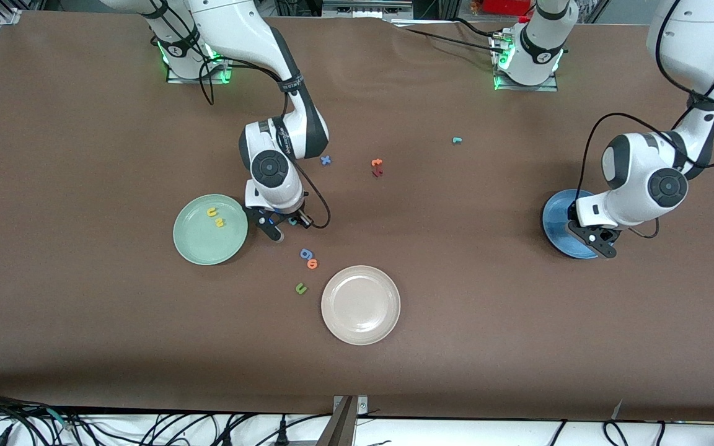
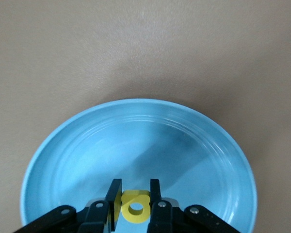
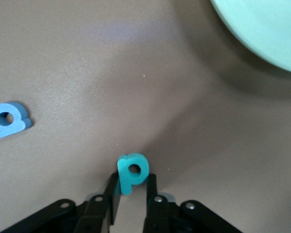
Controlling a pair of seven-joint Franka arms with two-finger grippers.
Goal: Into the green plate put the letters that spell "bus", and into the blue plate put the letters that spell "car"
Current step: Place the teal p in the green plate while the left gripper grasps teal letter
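Nearest the front camera lies the beige plate (image 1: 361, 305), with a dark green letter (image 1: 300, 288), an orange letter (image 1: 312, 264) and a blue letter (image 1: 305, 253) just beside it toward the right arm's end; a careless sweep could scatter these.

Farther back, the green plate (image 1: 210, 229) already holds two yellow letters (image 1: 215, 216). Beside it, the right gripper (image 3: 131, 191) has its jaws pinched on the teal b (image 3: 132, 173), which lies flat at table level. The grip looks shallow, so the b could twist out during the lift.

The left gripper (image 2: 135, 201) is shut on the yellow a (image 2: 135, 206) over the blue plate (image 1: 556, 220). Released on edge, the a might bounce or roll off the rim.

Farthest lie the small teal r (image 1: 456, 140), an orange and dark red pair (image 1: 377, 166) and a blue x (image 1: 326, 160).
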